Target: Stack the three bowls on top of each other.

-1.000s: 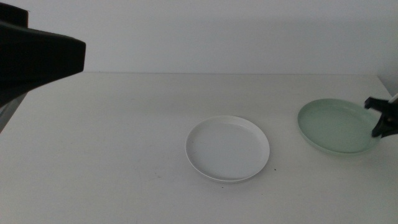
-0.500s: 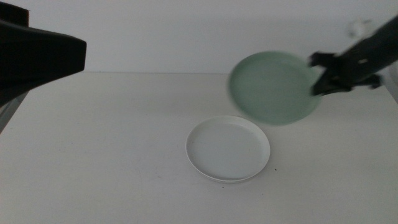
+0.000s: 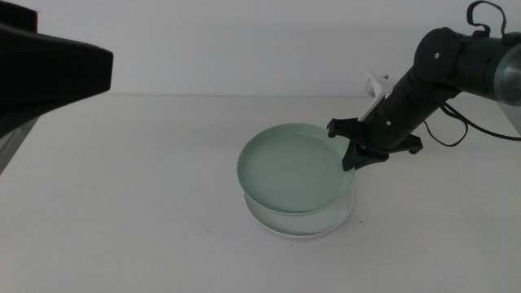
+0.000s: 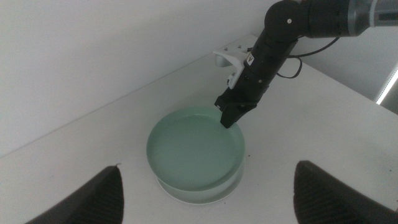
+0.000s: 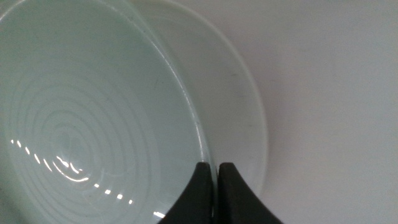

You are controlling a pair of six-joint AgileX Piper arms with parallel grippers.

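A pale green bowl hangs tilted just over a white bowl in the middle of the table. It covers most of the white bowl; I cannot tell if they touch. My right gripper is shut on the green bowl's right-hand rim, one jaw inside and one outside. My left gripper is open and hovers high above both bowls with nothing between its jaws.
The left arm's dark body fills the upper left of the middle view. The right arm reaches in from the right, trailing a black cable. A pale wall stands behind the table's far edge.
My right gripper lifted the green bowl from the table's right side, swung it left through the air and lowered it over the white bowl. The left arm stayed still.
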